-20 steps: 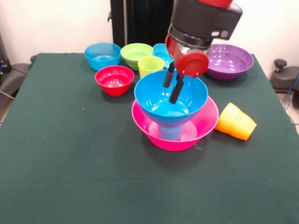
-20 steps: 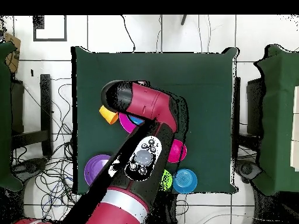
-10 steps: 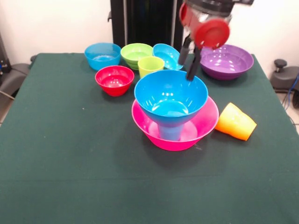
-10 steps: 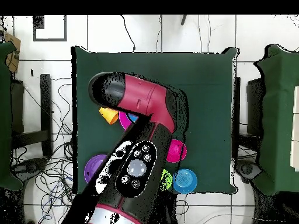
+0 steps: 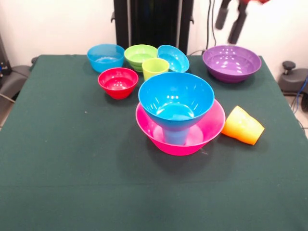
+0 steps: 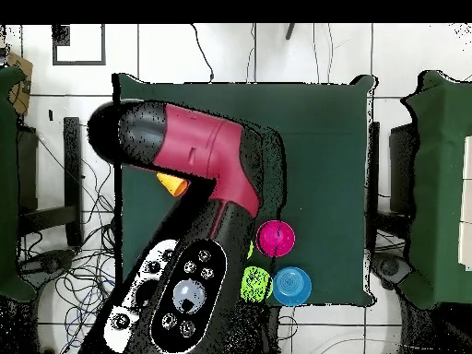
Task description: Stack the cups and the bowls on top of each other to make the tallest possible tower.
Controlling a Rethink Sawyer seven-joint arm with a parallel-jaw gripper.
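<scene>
The tower is seen mid-worktop, with an orange cup tipped just beside it. Behind it small bowls are clustered. High above the table, the tool is held empty, fingers spread.

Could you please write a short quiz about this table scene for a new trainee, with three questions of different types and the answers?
1. True or false: the large blue bowl rests on a light blue cup that stands inside the huge pink bowl.
2. Which cup lies on its side? A: lime green cup; B: orange cup; C: light blue cup.
3. Fill in: the gripper hangs high above the table, holding ____.

Key: 1 true; 2 B; 3 nothing.
</scene>
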